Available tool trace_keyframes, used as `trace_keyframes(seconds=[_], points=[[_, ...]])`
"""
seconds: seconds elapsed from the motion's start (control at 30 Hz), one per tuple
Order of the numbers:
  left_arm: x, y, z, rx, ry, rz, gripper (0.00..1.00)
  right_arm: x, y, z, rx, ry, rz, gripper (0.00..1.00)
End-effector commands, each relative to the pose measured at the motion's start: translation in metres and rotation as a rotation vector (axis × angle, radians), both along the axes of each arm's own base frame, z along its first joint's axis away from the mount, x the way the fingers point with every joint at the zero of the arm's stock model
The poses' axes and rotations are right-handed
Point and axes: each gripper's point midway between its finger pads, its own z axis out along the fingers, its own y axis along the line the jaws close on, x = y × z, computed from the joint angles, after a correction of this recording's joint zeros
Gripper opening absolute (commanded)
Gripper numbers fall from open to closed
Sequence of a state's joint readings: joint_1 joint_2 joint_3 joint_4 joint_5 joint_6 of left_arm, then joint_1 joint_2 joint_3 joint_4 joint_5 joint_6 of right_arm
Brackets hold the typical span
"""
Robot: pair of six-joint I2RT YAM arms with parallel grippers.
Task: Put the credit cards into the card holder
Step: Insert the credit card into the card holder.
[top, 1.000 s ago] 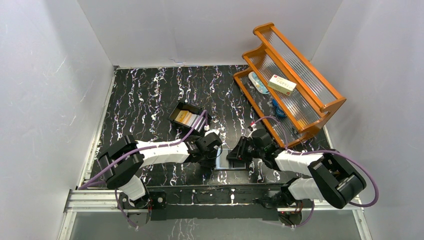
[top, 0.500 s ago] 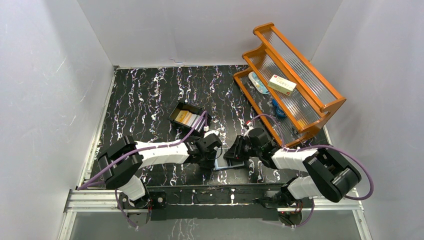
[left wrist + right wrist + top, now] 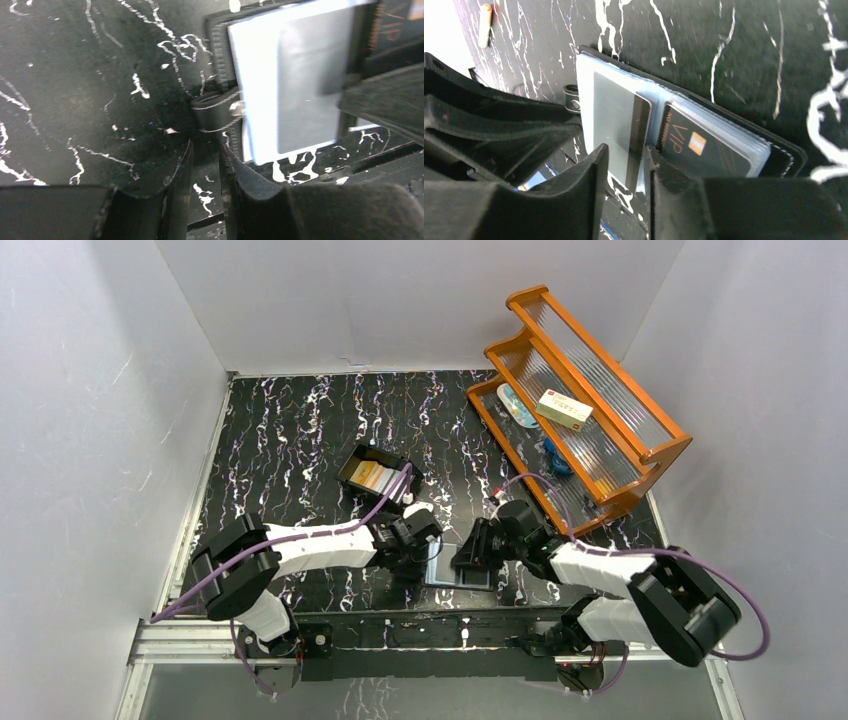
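Lying open on the table near its front edge, the card holder (image 3: 684, 145) has a grey card (image 3: 616, 127) partly seated (long axis crosswise to the slot). The right gripper (image 3: 624, 165) is opening at that card's near end; the left gripper (image 3: 205, 165), jaws nearly together and empty, sits beside the snap tab (image 3: 217, 112).

From above, my two grippers crowd over the card holder (image 3: 462, 568) and hide part of it. In my left wrist view its top and right side run off the frame, and the grey card (image 3: 307, 85) is blurred, with my right finger (image 3: 385, 102) covering its right edge. In my right wrist view my own fingers (image 3: 594, 195) hide that card's near end.
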State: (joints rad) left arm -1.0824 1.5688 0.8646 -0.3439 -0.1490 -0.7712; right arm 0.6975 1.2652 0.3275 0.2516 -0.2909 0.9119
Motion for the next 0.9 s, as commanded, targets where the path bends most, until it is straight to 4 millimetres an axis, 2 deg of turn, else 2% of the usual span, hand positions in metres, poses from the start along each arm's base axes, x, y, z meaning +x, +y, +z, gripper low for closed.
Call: trace_keyframes(seconds=[0.0, 0.07, 0.17, 0.27, 0.4, 0.5, 0.6, 0.7, 0.87], points=[[0.005, 0.023, 0.014, 0.038, -0.017, 0.058, 0.26, -0.014, -0.026, -0.009, -0.102, 0.074, -0.093, 0.43], [0.007, 0.022, 0.02, 0.005, -0.006, 0.081, 0.26, -0.011, -0.028, -0.002, -0.113, 0.052, -0.1, 0.44], [0.01, 0.012, 0.03, -0.076, 0.007, 0.087, 0.26, 0.004, -0.02, 0.018, -0.096, -0.003, -0.106, 0.41], [0.011, -0.006, 0.038, -0.176, 0.019, 0.066, 0.26, 0.008, -0.017, 0.02, -0.098, -0.002, -0.108, 0.41], [0.01, -0.027, 0.038, -0.292, 0.062, 0.039, 0.21, 0.011, -0.013, 0.021, -0.097, 0.008, -0.112, 0.44], [0.009, -0.04, 0.036, -0.345, 0.086, 0.015, 0.19, 0.012, -0.015, 0.02, -0.115, 0.014, -0.118, 0.39], [0.012, -0.041, 0.028, -0.325, 0.086, 0.019, 0.17, 0.011, -0.022, 0.019, -0.158, 0.027, -0.136, 0.38], [0.015, -0.037, 0.017, -0.289, 0.08, 0.024, 0.16, 0.011, -0.029, 0.018, -0.199, 0.034, -0.145, 0.44], [0.015, -0.035, 0.006, -0.251, 0.088, 0.019, 0.15, 0.014, -0.021, 0.025, -0.157, 0.01, -0.135, 0.45]])
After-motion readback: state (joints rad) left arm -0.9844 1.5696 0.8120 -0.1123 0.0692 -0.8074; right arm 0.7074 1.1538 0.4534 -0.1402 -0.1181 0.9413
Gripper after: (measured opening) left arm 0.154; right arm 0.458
